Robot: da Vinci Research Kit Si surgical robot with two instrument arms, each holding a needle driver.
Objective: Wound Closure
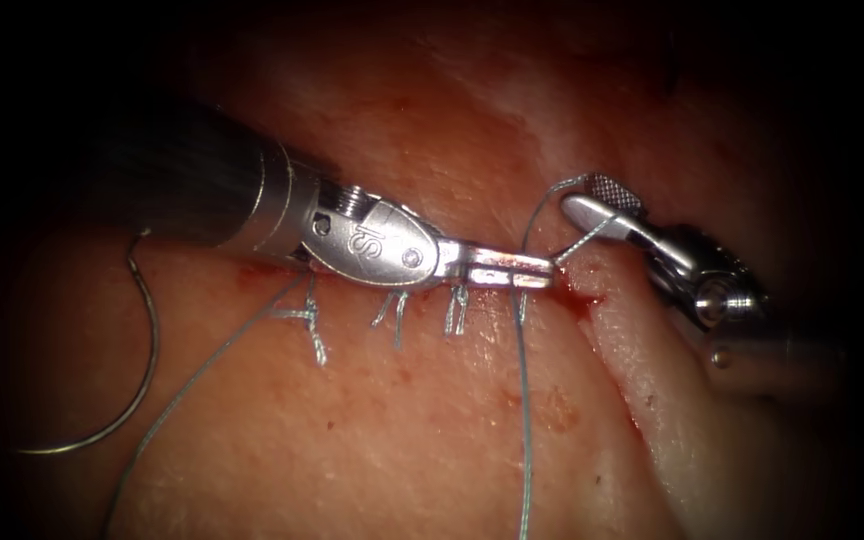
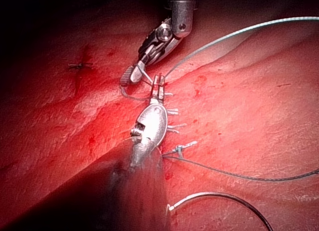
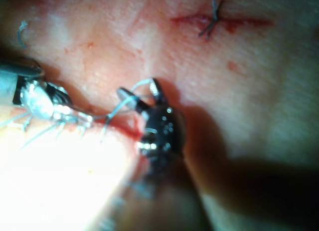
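The left tool's jaws (image 1: 532, 270) lie closed and flat along the cut, their tips pinched on the thread (image 1: 524, 420) right where it meets the wound edge; the left wrist view shows the same tips (image 2: 159, 84) clamped at that spot. The right tool's jaws (image 1: 597, 200) stand open a little, and the thread loops around and between them without being gripped: a strand arches over the upper, cross-hatched jaw and another runs down from the lower jaw to the left tool's tips. In the right wrist view these parted jaws (image 3: 139, 94) carry the same loop of thread.

From the left tool's tips the thread drops straight down across the tissue (image 1: 402, 440) to the lower edge of the endoscope view. Under the left tool's shaft the cut (image 1: 592, 300) is already drawn together by three stitches (image 1: 457, 312), each with short cut ends (image 1: 392, 318) standing out below the line. To the right of the left tool's tips the cut is still open, with red fluid (image 1: 577, 300) in its gap.

The needle (image 1: 142, 370) lies free on the tissue well to the left of the cut, held by neither tool and not in the tissue; its curve bows outward to the right in the endoscope view. Another run of thread leads from the leftmost stitch down and to the left, passing just beside the needle's curve.
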